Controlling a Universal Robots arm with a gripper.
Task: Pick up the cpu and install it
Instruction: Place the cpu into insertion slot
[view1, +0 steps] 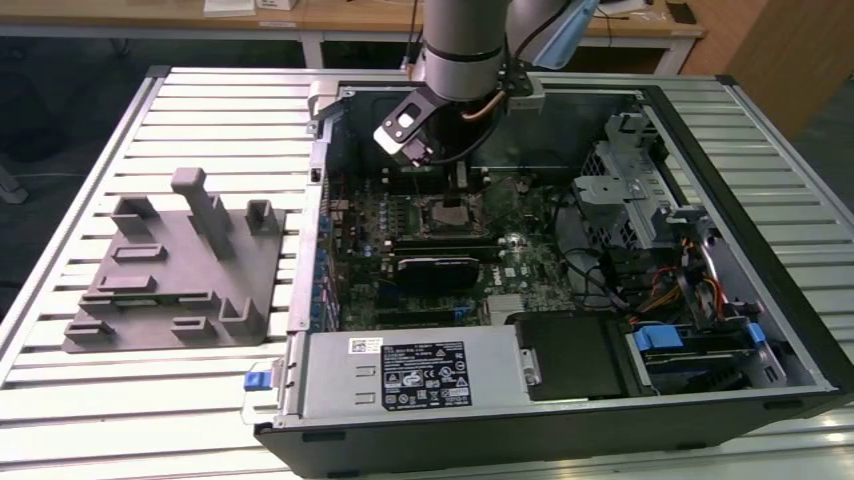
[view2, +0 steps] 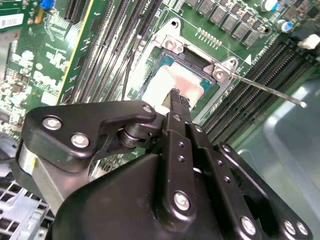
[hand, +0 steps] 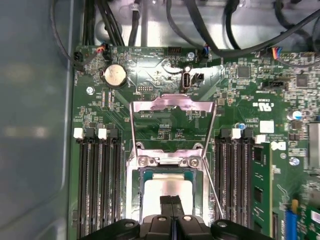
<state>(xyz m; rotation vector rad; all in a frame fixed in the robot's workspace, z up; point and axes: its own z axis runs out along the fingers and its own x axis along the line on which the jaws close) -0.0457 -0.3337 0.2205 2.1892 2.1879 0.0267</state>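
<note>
The cpu (view2: 162, 82) lies flat in the motherboard socket (view1: 454, 212), its pale silver-grey top showing inside the metal frame. In the first wrist view the cpu (hand: 159, 184) sits just beyond the black fingertips. My gripper (view2: 175, 96) hangs straight over the chip, inside the open computer case, with its two black fingers pressed together and nothing between them. In the first wrist view the gripper (hand: 171, 201) covers the near edge of the chip. I cannot tell whether the tips touch the chip's top.
The socket's load plate (hand: 172, 103) stands swung open and its thin lever (view2: 270, 90) sticks out to one side. Memory slots (hand: 95, 180) flank the socket. A black plug-in card sits near it. A grey plastic fixture (view1: 174, 265) stands on the table at the exterior view's left.
</note>
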